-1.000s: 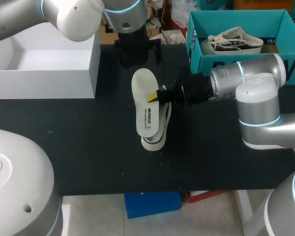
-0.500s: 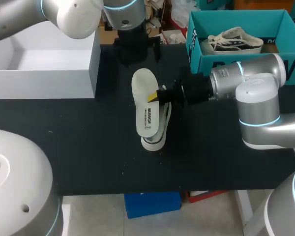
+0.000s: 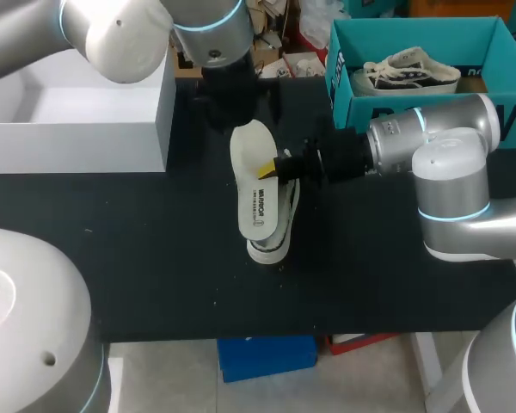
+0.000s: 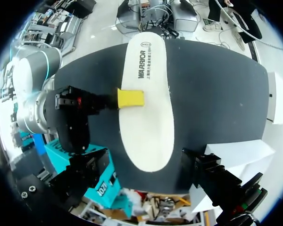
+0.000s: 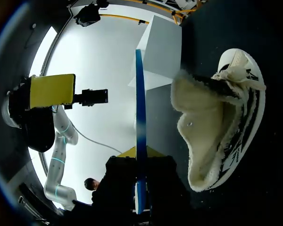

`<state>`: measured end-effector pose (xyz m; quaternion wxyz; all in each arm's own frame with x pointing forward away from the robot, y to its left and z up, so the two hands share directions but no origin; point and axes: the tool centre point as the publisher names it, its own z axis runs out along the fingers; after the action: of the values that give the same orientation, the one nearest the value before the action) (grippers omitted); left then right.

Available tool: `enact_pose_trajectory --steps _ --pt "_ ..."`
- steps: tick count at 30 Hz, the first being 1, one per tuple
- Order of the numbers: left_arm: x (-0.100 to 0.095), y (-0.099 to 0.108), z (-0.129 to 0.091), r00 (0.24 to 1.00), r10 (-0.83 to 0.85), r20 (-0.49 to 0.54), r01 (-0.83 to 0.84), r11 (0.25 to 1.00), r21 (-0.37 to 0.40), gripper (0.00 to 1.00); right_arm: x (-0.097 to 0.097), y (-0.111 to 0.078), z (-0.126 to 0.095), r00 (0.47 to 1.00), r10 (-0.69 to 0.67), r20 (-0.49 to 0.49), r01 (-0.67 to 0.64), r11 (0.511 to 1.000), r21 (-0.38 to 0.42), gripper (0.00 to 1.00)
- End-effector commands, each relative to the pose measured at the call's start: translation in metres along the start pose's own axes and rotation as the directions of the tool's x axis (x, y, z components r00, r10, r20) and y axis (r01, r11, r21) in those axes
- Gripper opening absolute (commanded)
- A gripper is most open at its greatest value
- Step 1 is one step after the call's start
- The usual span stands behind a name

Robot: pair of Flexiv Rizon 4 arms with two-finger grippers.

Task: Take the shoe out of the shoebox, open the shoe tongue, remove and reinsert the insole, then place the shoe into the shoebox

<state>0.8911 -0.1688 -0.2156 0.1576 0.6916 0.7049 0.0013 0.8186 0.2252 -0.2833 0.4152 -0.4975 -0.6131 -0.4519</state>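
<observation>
Your right hand [image 3: 273, 168] is closed on the insole [image 3: 252, 185]. It pinches one long edge about midway along and holds the insole flat in the air, just above the shoe [image 5: 221, 127]. The shoe lies on the black tabletop [image 3: 155, 258] with its fleecy lining spread wide, well apart from the white shoebox [image 3: 86, 120]. Your left hand [image 4: 146, 165] hangs over one end of the insole with its fingers wide, holding nothing.

Treat the insole as light, thin and bendy. Held by one edge, it will likely droop or twist at the ends, so a second hold at the end under your left hand would steady it. Pinch across its thickness and not hard, since foam of this kind probably creases. The smooth top face may slip between the pads, so take hold well in from the rim.

The shoe looks soft and light too, and it may slide on the tabletop when the insole pushes into it. Expect the fleece to drag. Brace the shoe at the heel or collar as you feed the insole in.
</observation>
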Motion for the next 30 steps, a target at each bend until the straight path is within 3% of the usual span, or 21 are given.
enact_pose_trajectory --steps 1,30 --pt "0.006 -0.021 -0.008 1.000 0.001 0.007 -0.001 1.000 -0.017 1.00 0.000 0.000 0.001 1.000 0.000 0.000 0.000 1.000 -0.002 0.00" --pt "0.013 -0.134 -0.015 0.999 0.043 0.008 -0.043 0.998 0.054 1.00 0.000 0.000 0.001 1.000 0.000 0.000 0.000 1.000 -0.002 0.00"
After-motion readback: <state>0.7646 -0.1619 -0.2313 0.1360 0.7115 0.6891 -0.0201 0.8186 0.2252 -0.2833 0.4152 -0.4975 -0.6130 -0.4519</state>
